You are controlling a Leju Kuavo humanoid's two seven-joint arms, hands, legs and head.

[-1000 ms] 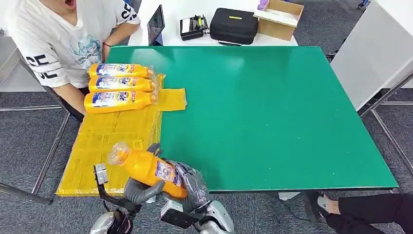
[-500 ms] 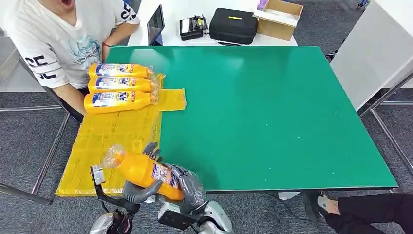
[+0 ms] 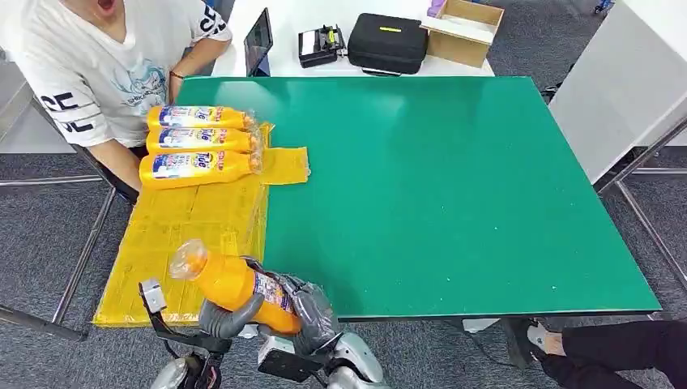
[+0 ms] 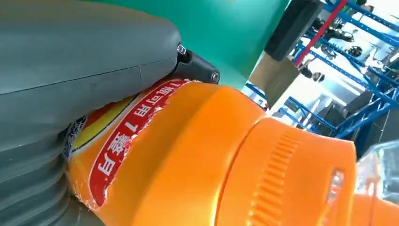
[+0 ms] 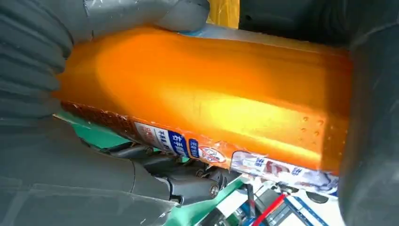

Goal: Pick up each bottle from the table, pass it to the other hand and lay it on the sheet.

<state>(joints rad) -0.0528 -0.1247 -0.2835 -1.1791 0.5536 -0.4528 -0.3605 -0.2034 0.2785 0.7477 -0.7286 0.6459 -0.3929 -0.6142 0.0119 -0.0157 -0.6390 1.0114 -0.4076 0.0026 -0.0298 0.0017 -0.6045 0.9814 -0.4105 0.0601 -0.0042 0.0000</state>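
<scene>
Handover: orange plastic detergent bottle gripped by left hand and right hand, fingers wrapped round it.
Risk: early release could drop it short of the yellow sheet.

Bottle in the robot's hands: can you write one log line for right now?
step: handover | orange bottle: gripped by left hand and right hand | yellow sheet: three bottles lying

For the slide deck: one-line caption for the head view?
Both hands, left hand and right hand, grip an orange bottle at the table's near edge; three bottles lie on the yellow sheet.
</scene>
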